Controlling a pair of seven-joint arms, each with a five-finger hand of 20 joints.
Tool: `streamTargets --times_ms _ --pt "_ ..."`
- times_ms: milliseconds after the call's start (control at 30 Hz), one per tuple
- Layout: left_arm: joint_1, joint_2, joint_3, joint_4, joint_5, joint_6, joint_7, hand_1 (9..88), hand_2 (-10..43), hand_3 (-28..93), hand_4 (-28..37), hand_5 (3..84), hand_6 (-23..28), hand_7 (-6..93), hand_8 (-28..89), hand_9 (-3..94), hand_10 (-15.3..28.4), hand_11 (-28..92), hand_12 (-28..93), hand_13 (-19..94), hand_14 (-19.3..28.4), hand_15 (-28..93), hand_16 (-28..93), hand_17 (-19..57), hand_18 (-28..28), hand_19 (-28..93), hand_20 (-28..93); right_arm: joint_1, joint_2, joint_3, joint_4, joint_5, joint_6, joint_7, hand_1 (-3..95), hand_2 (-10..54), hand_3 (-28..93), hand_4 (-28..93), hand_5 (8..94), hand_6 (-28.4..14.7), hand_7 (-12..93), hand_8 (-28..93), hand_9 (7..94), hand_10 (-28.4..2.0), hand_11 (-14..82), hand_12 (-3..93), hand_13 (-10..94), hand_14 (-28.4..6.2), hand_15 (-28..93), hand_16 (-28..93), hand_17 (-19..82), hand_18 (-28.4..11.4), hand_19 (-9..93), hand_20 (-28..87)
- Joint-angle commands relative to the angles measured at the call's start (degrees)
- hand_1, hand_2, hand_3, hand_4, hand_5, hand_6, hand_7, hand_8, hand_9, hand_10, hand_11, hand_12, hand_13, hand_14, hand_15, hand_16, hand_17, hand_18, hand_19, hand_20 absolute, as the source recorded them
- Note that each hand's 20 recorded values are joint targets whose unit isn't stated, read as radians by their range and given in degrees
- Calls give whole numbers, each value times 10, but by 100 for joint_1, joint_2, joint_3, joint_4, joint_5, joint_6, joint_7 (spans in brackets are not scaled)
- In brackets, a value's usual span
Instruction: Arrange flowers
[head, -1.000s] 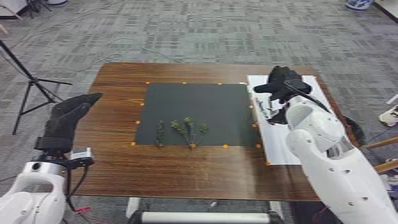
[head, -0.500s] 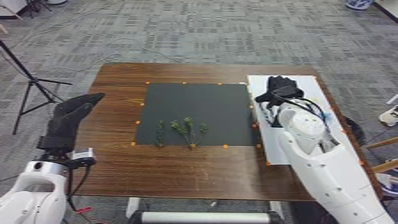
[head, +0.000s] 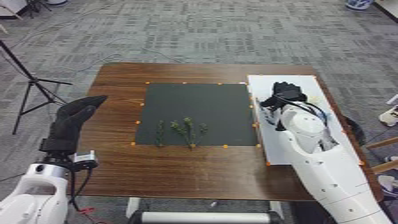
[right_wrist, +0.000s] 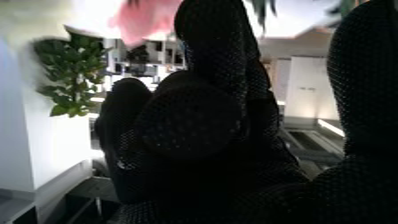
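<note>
Three green sprigs (head: 188, 131) lie side by side on the dark mat (head: 195, 102), towards its near edge, in the middle of the desk (head: 195, 172). They are where they were a second ago, as is the mat. What has altered is the right hand (head: 288, 92): over the far part of the white sheet (head: 278, 145) it has come down, turning at the wrist on the way, and is now close above that sheet. For the task, that reads as lining up on a flower, the mat having gained nothing over this stretch.

In the right wrist view, something pink, probably a bloom (right_wrist: 147, 20), shows just beyond the fingers (right_wrist: 211, 37). One finger stands nearly straight, others bend inward, and the thumb (right_wrist: 364, 75) is well apart from them; nothing is seen pinched in the gap. Whether any stem touches the glove I cannot tell.

The left hand (head: 75, 115) has shifted only slightly, off to the left of the mat, its fingers loosely extended and holding nothing.

The next move, I judge, is to close thumb and finger on one thin stem and carry it to the sprigs. A neighbouring stem could get dragged along, or petals crushed.
</note>
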Motion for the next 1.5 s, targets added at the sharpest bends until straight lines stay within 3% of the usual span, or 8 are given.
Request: streamTargets --times_ms 33,100,167,267,467,1000,1500 --pt "111 -114 24 -82 -21 -63 -4 249 -95 668 -246 465 22 182 -79 381 110 151 129 284 127 73 33 -8 98 0 143 0 -224 -73 166 -162 -330 106 372 -95 597 -123 744 -57 320 -32 906 -130 346 282 937 -18 603 298 718 -105 932 547" --pt "105 -111 24 -83 -29 -69 4 250 -95 667 -246 465 23 182 -79 380 109 152 129 284 127 73 33 -8 98 0 143 41 -230 -115 180 -143 -395 144 387 -95 599 -125 753 -52 326 -34 914 -127 346 282 937 -18 609 288 720 -106 932 547" --pt "101 -106 22 -88 -21 -90 -3 250 -95 667 -245 466 23 182 -79 380 109 152 129 284 127 73 33 -8 98 0 143 64 -228 -151 174 -131 -424 155 435 -95 573 -130 758 -44 295 181 922 -124 348 285 937 -17 618 275 727 -106 932 545" --pt "77 -109 37 -82 -22 -100 -10 250 -95 667 -245 466 23 182 -79 380 109 152 128 283 128 73 33 -8 98 0 143 103 -256 -140 154 124 -550 285 508 -95 534 -119 771 -31 288 279 930 -120 357 291 937 -14 631 264 734 -103 932 541" --pt "118 -125 27 -98 -38 -113 -24 250 -95 667 -243 464 24 180 -78 379 109 151 130 283 127 72 33 -8 98 0 142 92 -247 -24 -23 901 -854 511 562 -87 546 -97 794 -23 285 288 937 -117 371 292 937 -16 642 255 743 -103 932 536" --pt "160 -94 31 -139 -68 -130 -59 247 -95 670 -240 462 23 180 -78 376 109 149 131 282 127 72 34 -8 98 0 142 19 125 -62 -1248 1796 -205 488 548 -65 602 -88 806 -21 309 299 937 -113 416 277 937 -15 681 235 758 -106 932 565" --pt "212 2 -62 -181 -69 -184 -137 246 -95 673 -234 462 24 178 -78 375 110 149 130 281 128 71 34 -9 99 0 142 -531 -509 44 -2091 2192 -309 807 548 -72 611 -79 817 -28 300 300 937 -115 426 263 937 -15 689 226 768 -101 932 567"
